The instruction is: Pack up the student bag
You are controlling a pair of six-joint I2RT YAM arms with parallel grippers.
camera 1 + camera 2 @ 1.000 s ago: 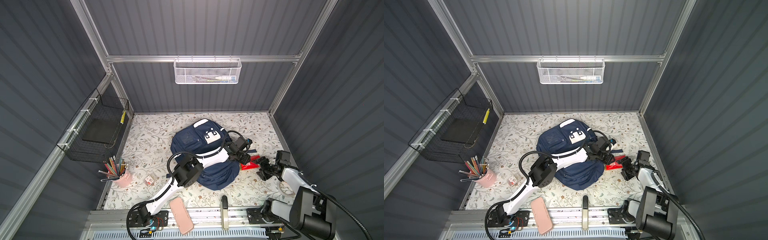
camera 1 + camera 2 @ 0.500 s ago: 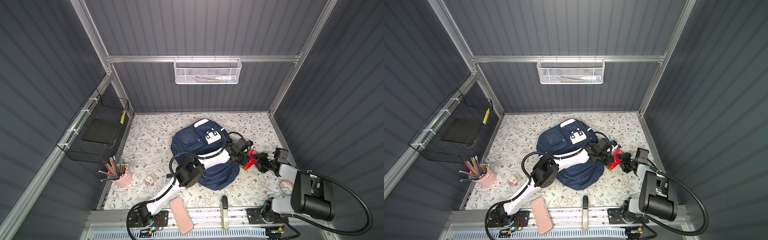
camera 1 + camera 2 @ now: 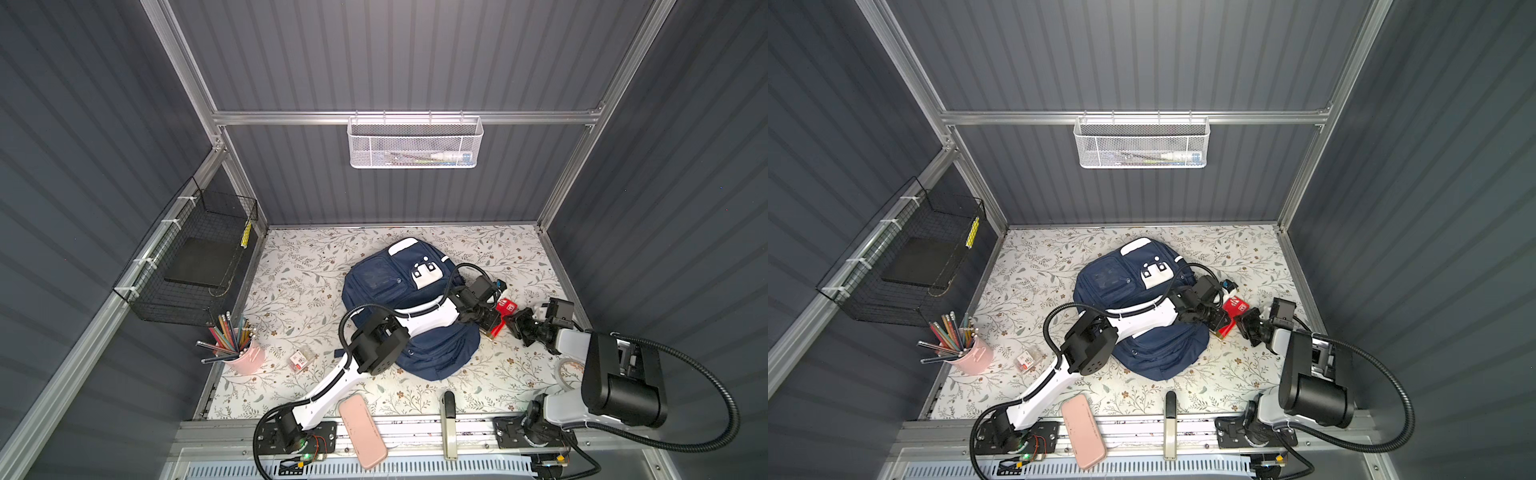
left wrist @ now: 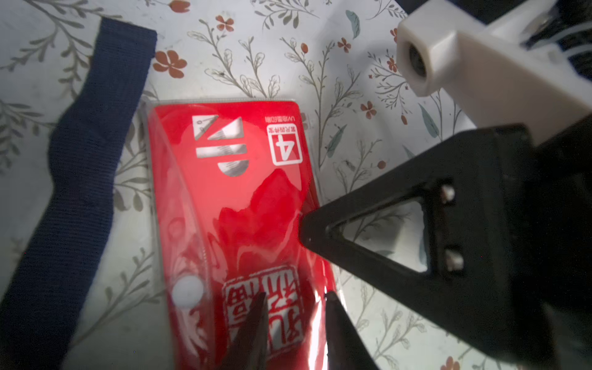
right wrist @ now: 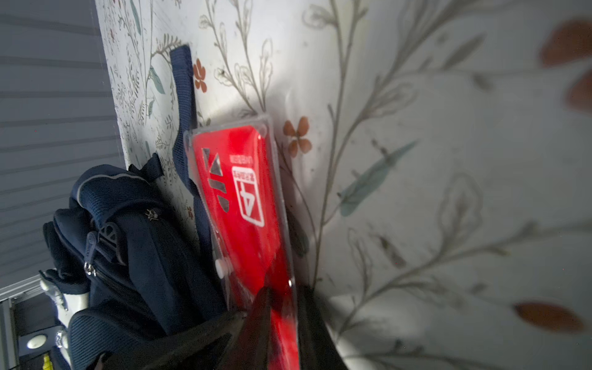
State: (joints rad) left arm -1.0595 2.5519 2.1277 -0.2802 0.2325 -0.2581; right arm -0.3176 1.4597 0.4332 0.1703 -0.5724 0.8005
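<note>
right gripper closed on packet, bag beside

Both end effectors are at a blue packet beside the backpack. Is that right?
Not quite: the packet is red, not blue, as the left wrist view shows. The left end effector and right end effector are at it, beside the backpack.

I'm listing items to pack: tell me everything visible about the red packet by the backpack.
The red packet is a flat red card in a glossy clear sleeve, printed with white shapes and a boxed 4. It sits over the floral table beside a navy strap. The right gripper pinches it; the fingertips of the left gripper overlap its stamped end.
</note>
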